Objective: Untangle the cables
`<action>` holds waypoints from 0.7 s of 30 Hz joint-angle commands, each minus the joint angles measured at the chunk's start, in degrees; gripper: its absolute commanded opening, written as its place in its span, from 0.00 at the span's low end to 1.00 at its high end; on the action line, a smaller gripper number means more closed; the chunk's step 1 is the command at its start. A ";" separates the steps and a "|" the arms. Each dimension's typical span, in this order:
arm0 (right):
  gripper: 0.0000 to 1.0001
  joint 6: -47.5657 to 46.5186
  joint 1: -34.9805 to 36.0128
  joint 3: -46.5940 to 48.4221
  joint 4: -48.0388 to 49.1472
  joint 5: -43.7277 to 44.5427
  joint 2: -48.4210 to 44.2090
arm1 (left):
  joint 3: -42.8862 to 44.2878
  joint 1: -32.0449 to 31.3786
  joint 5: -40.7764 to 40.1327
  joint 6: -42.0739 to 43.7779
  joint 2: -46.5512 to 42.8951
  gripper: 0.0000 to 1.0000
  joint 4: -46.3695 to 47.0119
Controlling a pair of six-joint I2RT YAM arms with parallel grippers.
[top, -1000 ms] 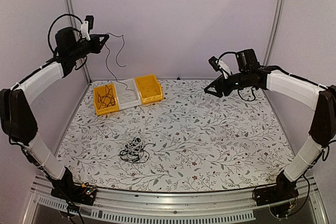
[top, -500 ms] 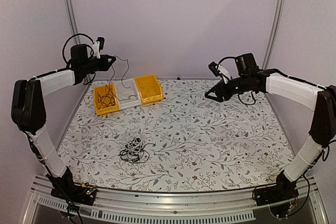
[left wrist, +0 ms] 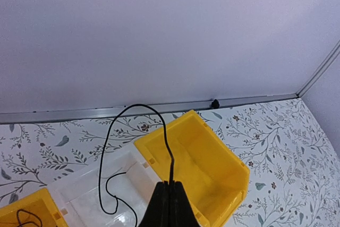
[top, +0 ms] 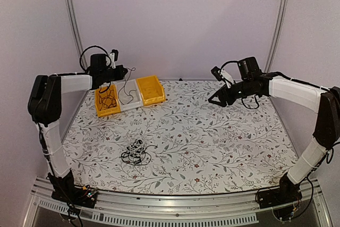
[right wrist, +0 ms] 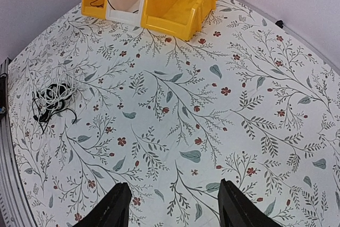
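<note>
Noted left gripper (left wrist: 169, 187) clamped on black cable (left wrist: 166, 139), held above white bin (left wrist: 79, 195), apparently for deposit; right gripper (right wrist: 172, 206) spread apart, empty, far right.

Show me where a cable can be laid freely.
Free: flowered table cover from the tangled black and white cable heap to the right edge, and between heap and three yellow and white plastic bins. Crowded: far left, under the thin black cable in the left claw.
</note>
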 commanded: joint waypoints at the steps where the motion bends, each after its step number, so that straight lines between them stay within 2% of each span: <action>1: 0.60 -1.11 -0.26 -0.53 -0.08 0.94 -1.87 | 4.05 -1.93 -4.61 -2.12 3.21 0.00 -0.45; 7: 0.60 -1.60 -0.28 -1.65 -0.29 1.31 -2.51 | 4.47 -2.15 -8.28 -3.45 5.90 0.00 -2.09; 12: 0.60 -1.80 -0.26 -2.47 -0.09 1.32 -2.96 | 3.51 -2.15 -12.24 -3.07 3.87 0.00 -7.24; 15: 0.60 -1.82 -0.24 -2.67 0.25 1.23 -3.06 | 0.77 -2.19 -12.14 -2.53 1.04 0.00 -9.32; 21: 0.61 -1.90 -0.27 -2.70 0.92 0.90 -2.80 | -4.55 -2.72 -5.60 -6.06 -3.16 0.00 -11.02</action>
